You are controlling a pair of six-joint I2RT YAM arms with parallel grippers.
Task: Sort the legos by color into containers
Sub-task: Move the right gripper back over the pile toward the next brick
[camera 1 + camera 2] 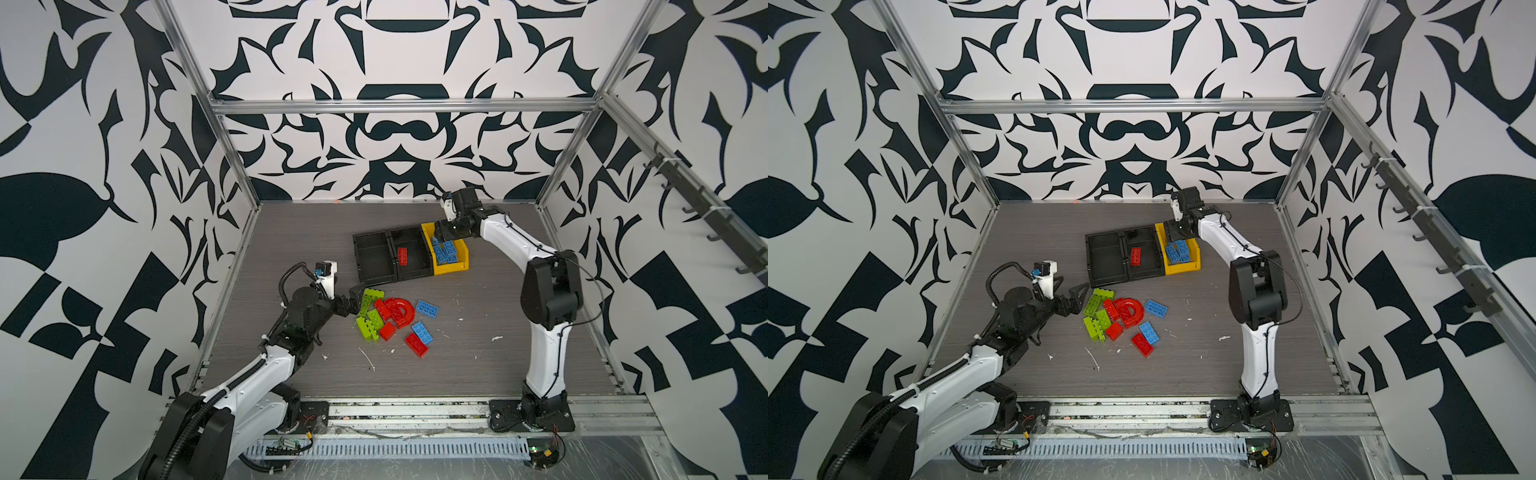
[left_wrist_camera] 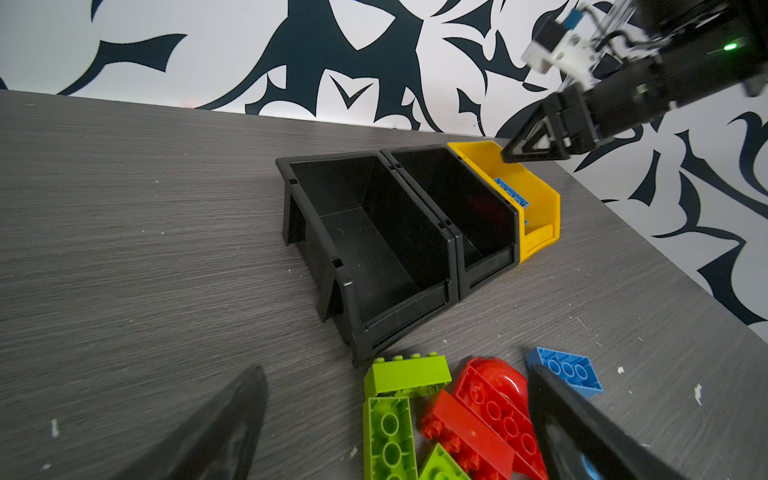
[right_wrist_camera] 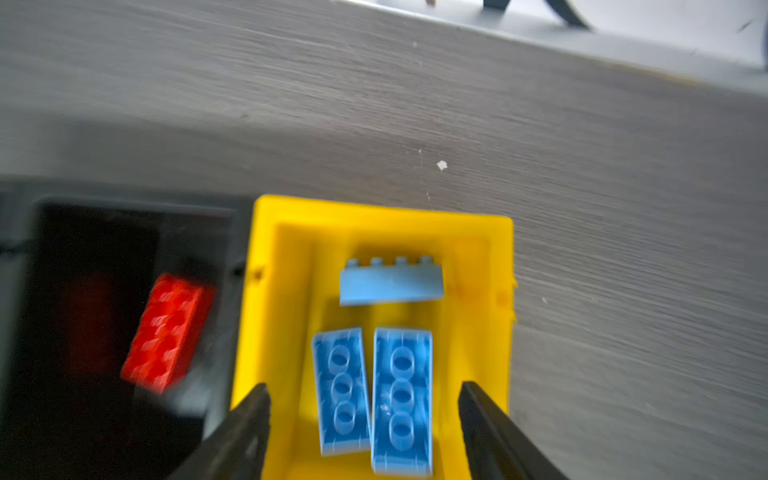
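Observation:
Three containers stand side by side at the table's back middle. The left black bin (image 1: 358, 259) holds nothing. The middle black bin (image 1: 415, 245) holds one red brick (image 1: 402, 256). The yellow bin (image 1: 451, 271) holds three blue bricks (image 3: 401, 395). My right gripper (image 3: 363, 386) hangs open just above the yellow bin, with nothing between its fingers. Loose legos lie in a pile mid-table: green bricks (image 1: 371, 300), a red arch (image 1: 402, 312), red bricks (image 1: 416, 344) and two blue bricks (image 1: 427, 308). My left gripper (image 1: 353, 299) stands wide open, above the pile's left edge, with nothing between its fingers.
White scraps (image 1: 368, 359) lie scattered on the grey table in front of and right of the pile. Aluminium frame posts (image 1: 232, 158) and patterned walls close in the table on three sides. A metal rail (image 1: 415, 409) runs along the front edge.

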